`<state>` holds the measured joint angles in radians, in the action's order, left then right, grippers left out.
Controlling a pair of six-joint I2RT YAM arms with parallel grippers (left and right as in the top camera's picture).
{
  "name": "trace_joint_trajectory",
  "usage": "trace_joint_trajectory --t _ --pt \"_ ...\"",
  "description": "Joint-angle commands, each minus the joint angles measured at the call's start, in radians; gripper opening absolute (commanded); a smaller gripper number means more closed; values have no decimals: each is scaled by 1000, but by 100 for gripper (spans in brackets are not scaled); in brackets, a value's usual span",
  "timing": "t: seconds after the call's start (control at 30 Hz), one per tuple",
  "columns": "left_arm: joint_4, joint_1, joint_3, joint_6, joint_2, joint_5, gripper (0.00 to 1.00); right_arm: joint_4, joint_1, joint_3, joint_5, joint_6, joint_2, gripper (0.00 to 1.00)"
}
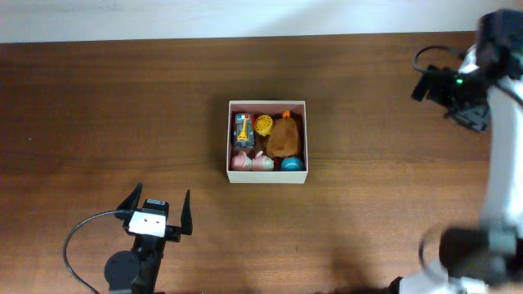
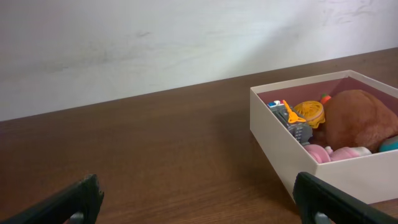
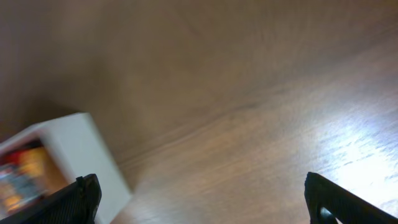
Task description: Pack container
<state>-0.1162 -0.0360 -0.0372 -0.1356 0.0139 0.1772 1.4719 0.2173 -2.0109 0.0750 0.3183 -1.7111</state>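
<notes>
Nearest the robot's edge of the table, at the lower left of the overhead view, sits the left gripper. Its two dark fingers are spread wide with nothing between them, tips pointing toward the middle of the table, and a black cable loops off its left side. It is well apart from the box.

Farther in, at about the centre of the table, stands the container, flat on the wood with its cream-white walls upright and its top open. It holds a crowd of small toys. A grey block toy with orange and blue parts lies along the left wall. A yellow round toy is just beside it, and a brown rounded lump fills most of the right half. Along the near wall are pink pieces and a blue ball. A small orange bit shows at the far wall (too small to identify).

Beyond and to the right, near the far right corner, the right arm appears blurred in the overhead view. Its wrist camera shows the right gripper with fingers set wide apart over bare wood, gripping nothing, and a corner of the container at lower left.

A pale wall runs behind the table.
</notes>
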Motion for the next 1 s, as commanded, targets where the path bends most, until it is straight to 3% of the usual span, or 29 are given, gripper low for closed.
trace_joint_trajectory --t 0.0,0.13,0.23,0.73,0.83,0.97 --pt "2 -7 5 -12 -9 14 100 4 -66 2 -10 8 193 99" --pt "2 -7 5 -12 -9 14 100 -35 -197 68 -119 8 395 99" --pt "2 -7 5 -12 -9 14 100 -156 -272 210 -172 8 549 99" --pt "2 -7 5 -12 -9 14 100 -1277 -304 1384 -129 9 1281 99" --pt "2 -7 5 -12 -9 14 100 -1441 -304 1565 -97 9 1373 99" --pt "2 -7 5 -12 -9 14 100 -1520 -304 1734 -76 9 1493 99"
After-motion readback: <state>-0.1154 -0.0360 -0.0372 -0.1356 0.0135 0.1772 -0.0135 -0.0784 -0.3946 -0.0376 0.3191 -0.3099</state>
